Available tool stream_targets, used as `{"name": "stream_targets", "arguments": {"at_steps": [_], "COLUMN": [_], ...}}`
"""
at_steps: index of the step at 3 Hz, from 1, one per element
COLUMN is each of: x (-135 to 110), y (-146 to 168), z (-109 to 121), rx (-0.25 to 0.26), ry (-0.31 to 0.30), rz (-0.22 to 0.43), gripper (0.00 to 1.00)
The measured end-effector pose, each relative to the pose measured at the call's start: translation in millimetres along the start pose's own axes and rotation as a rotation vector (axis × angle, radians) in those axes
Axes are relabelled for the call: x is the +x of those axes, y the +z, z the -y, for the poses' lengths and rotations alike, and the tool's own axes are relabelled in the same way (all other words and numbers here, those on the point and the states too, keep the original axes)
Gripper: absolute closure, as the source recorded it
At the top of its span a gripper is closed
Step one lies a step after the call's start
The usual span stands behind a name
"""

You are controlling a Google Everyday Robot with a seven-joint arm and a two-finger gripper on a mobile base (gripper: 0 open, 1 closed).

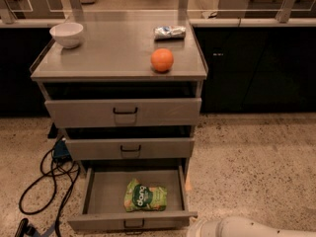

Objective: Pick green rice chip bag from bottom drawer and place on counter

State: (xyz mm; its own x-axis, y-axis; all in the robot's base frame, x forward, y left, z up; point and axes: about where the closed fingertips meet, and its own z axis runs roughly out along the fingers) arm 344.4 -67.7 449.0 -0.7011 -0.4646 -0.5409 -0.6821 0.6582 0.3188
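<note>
The green rice chip bag (145,198) lay flat on the floor of the bottom drawer (101,194). It sat a little right of the middle and close to the drawer's front wall, with its logo face up. Its long axis ran left to right, roughly parallel to that wall and slightly tilted. The drawer stood pulled out, so the bag was open to a reach from above.

The end effector was outside the frame, and I could not tell whether it was released or clenched. Only a white arm link (247,227) showed, at the bottom edge just right of the drawer's front right corner. From that link the bag lay to the left and a little farther in, beyond the front wall. By my judgement, the coming reach would have to go leftward over that wall and then down onto the bag.

Above, the middle drawer (129,148) and the top drawer (123,111) were each slightly ajar. The desk (113,53) on top of the cabinet was the place meant for the bag.

By count there was one green bag, three drawers and one arm. The desk carried three things: one white bowl (66,34) at the back left, one silver-blue wrapper (170,31) at the back right, and one orange (162,59) in front of it. Dark cables (44,181) trailed on the floor to the left.
</note>
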Motion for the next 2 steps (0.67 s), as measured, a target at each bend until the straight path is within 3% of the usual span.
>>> {"name": "stream_targets", "arguments": {"at_steps": [1, 2], "x": [-52, -115], "y": [2, -4], "z": [33, 58], "rx": [0.055, 0.150], "ry": [-0.037, -0.051], "rz": [0.161, 0.297], "gripper": [0.00, 0.00]}}
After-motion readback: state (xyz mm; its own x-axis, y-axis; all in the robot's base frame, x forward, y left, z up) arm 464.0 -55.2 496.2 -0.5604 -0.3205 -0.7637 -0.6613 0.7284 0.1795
